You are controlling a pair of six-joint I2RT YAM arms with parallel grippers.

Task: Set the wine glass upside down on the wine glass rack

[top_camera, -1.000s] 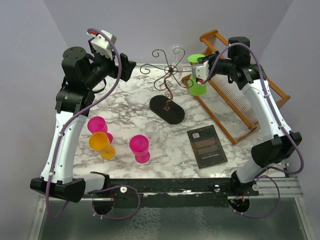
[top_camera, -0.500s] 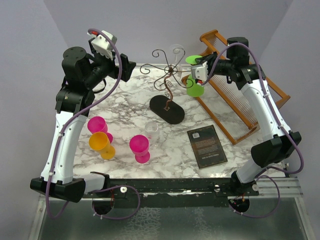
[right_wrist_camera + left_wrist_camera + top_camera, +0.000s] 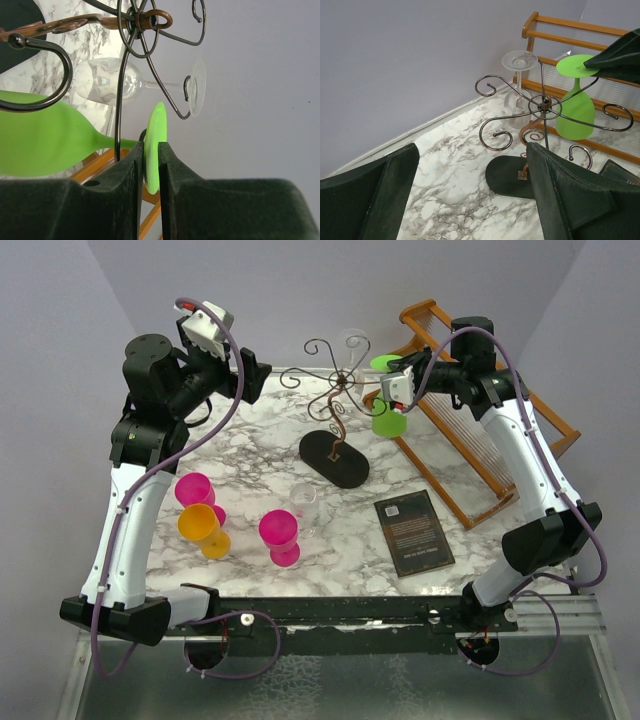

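Note:
The green wine glass (image 3: 388, 421) hangs upside down, bowl down and foot up. My right gripper (image 3: 398, 376) is shut on its flat foot (image 3: 152, 145). It holds the glass at the right side of the wine glass rack (image 3: 335, 458), whose thin dark wire arms spiral out from a hub (image 3: 545, 104). One wire arm (image 3: 118, 125) runs right beside the green stem; I cannot tell if they touch. A clear wine glass (image 3: 519, 100) hangs upside down at the rack's back. My left gripper (image 3: 255, 375) is open and empty, raised at the back left.
The wooden slatted dish rack (image 3: 480, 445) stands behind and right of the green glass. A black book (image 3: 413, 530) lies front right. Two pink glasses (image 3: 279, 535), an orange one (image 3: 200, 528) and a small clear glass (image 3: 304, 502) stand front left.
My right gripper has carried the green glass a little to the left, closer in to the wire rack's arm. The left arm has not moved.

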